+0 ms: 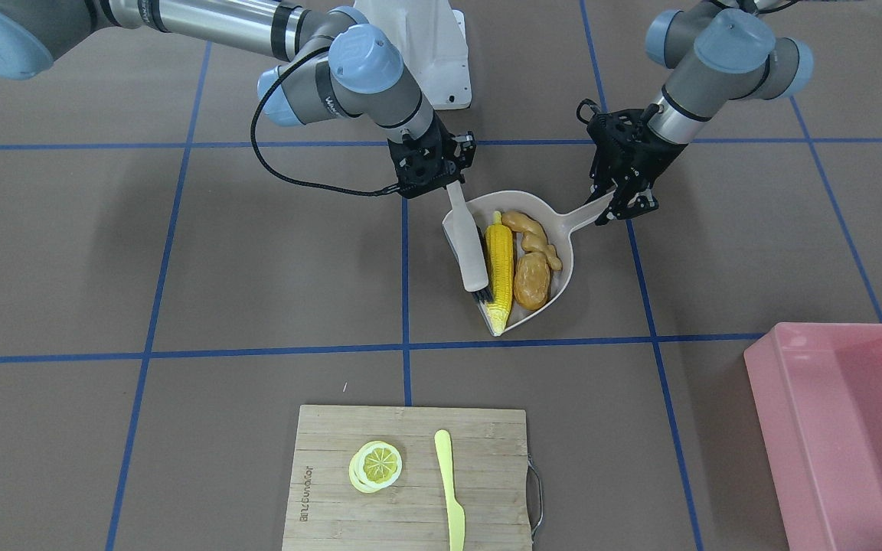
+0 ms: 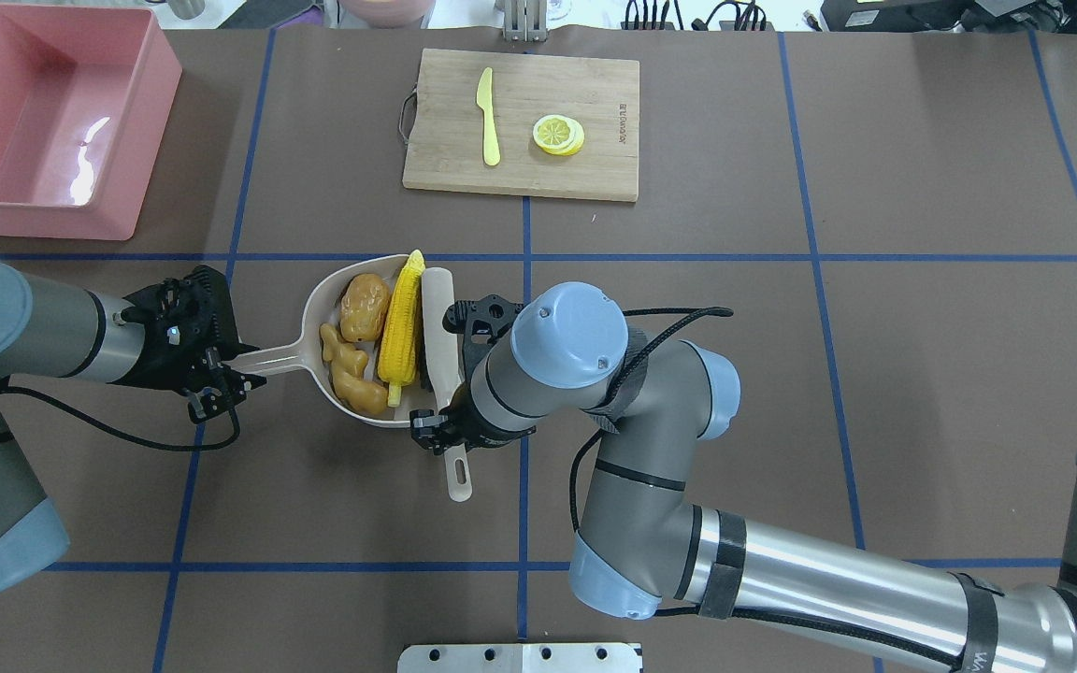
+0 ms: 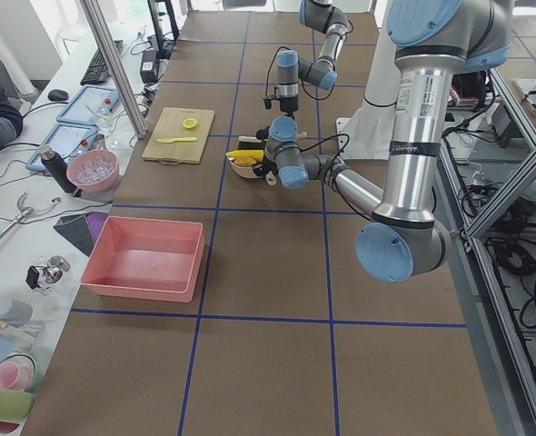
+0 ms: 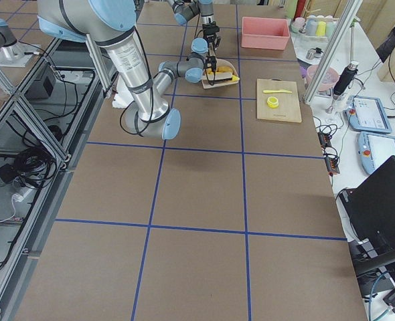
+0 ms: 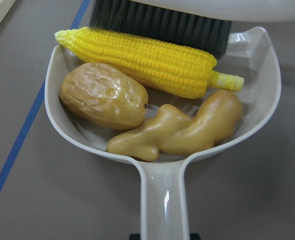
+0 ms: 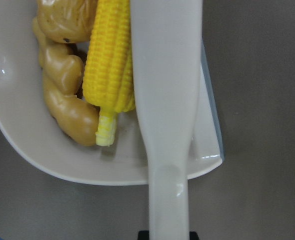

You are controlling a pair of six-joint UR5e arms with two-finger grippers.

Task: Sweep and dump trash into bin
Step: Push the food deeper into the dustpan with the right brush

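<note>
The trash lies inside a beige dustpan (image 1: 568, 264): a yellow corn cob (image 1: 498, 264), a brown potato (image 1: 532, 280) and a tan ginger root (image 1: 534, 236). My left gripper (image 1: 617, 203) is shut on the dustpan's handle (image 5: 162, 200). My right gripper (image 1: 445, 180) is shut on a beige brush (image 1: 470, 252), whose black bristles (image 5: 157, 22) press against the corn at the pan's mouth. The pink bin (image 2: 150, 140) stands apart at the table's far left corner, with nothing in it.
A wooden cutting board (image 2: 595, 103) at the far middle carries a lemon slice (image 2: 558, 134) and a yellow-green knife (image 2: 489, 117). Blue tape lines (image 2: 520, 257) cross the brown table. The white robot base (image 1: 433, 46) is in front of the pan.
</note>
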